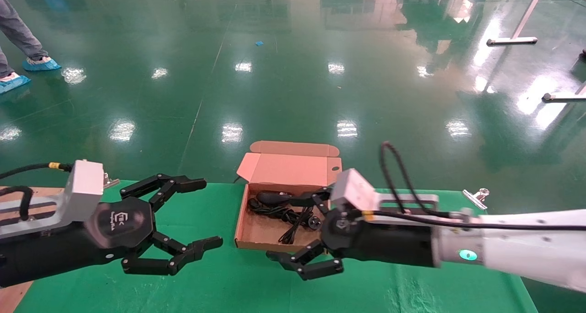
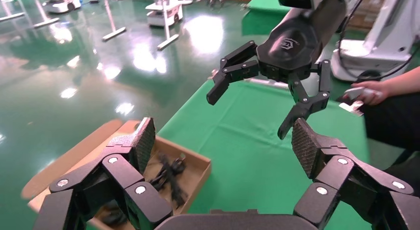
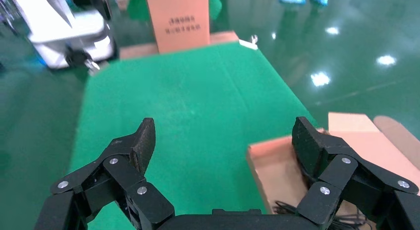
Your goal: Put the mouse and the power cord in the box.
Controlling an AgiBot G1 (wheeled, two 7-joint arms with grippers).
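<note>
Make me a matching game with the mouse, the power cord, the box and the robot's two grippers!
Things:
1. mouse
2. power cord
3. box
4. left gripper
5. right gripper

Descriptions:
A. lid flipped open, on the green cloth
B. open, over the cloth beside the box
C. bundled inside the box, plug showing
D. open, at the box's near corner
E. glossy oval by the box's back wall

Pairs: 1-E, 2-C, 3-A, 4-B, 5-D

Black gripper (image 1: 208, 213) (silver screws), white forearm
</note>
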